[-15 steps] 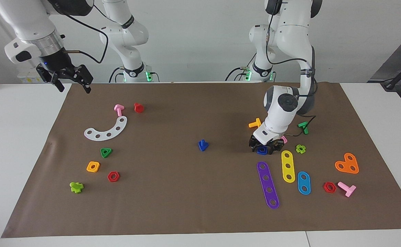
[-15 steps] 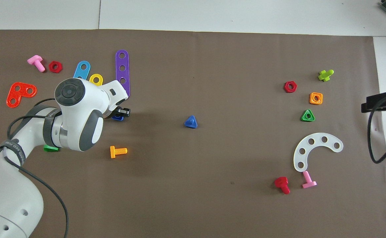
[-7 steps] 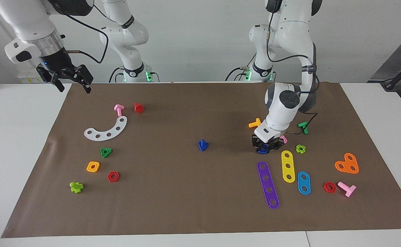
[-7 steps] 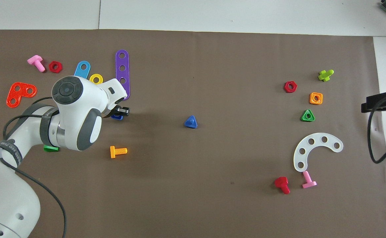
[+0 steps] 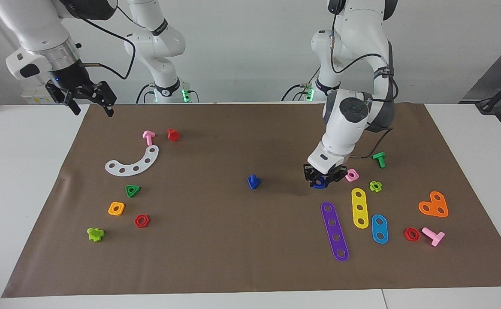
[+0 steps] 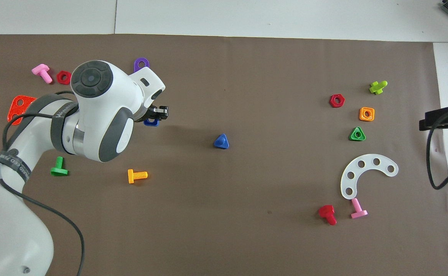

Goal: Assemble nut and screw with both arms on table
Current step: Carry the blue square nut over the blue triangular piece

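Gripping the nut (image 5: 318,184), a small dark-blue square with rounded corners, the left gripper (image 5: 321,179) hangs clenched on it just above the brown mat (image 5: 233,257), over the mat's part toward the left arm's end of the surface (image 5: 27,171). Between it and the screw (image 5: 253,182) lies a bare stretch of mat, giving open room toward the middle; the screw stands there on its triangular dark-blue head, shaft up, well apart from everything else. Clutter sits close around the held nut: a pink square nut (image 5: 351,174) just beside the gripper, a purple strip (image 5: 334,231) and a yellow strip (image 5: 359,207) farther from the robots, a light-green piece (image 5: 375,186) and a green bolt (image 5: 379,159) toward the mat's edge, and an orange bolt (image 6: 137,176) nearer to the robots. The right gripper (image 5: 88,98) waits with fingers spread above the middle of the mat's side edge at the right arm's end, with a white curved strip (image 5: 134,163), a pink bolt (image 5: 148,137) and a red bolt (image 5: 173,134) lying on the mat not far from it.
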Available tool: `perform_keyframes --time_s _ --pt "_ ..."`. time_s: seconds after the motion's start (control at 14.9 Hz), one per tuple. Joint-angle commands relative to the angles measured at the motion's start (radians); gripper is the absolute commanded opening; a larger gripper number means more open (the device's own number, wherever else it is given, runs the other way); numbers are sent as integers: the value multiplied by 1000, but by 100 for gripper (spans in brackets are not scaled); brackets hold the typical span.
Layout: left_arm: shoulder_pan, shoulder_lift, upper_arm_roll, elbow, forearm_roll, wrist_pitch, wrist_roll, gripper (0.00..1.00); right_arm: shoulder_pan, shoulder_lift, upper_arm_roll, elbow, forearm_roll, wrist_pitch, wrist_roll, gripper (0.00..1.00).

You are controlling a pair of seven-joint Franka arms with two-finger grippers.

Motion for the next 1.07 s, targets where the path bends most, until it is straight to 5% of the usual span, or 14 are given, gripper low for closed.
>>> perform_keyframes --time_s 0.0,0.47,1.01 --pt "-79 54 19 100 8 -61 -117 0 -11 4 10 7 -4 -16 -21 100" --pt "-220 142 23 226 8 -81 -363 0 -11 4 10 7 -4 -18 -21 100" --pt "-266 191 20 249 2 -51 -389 0 -11 4 10 7 -4 -18 -21 100"
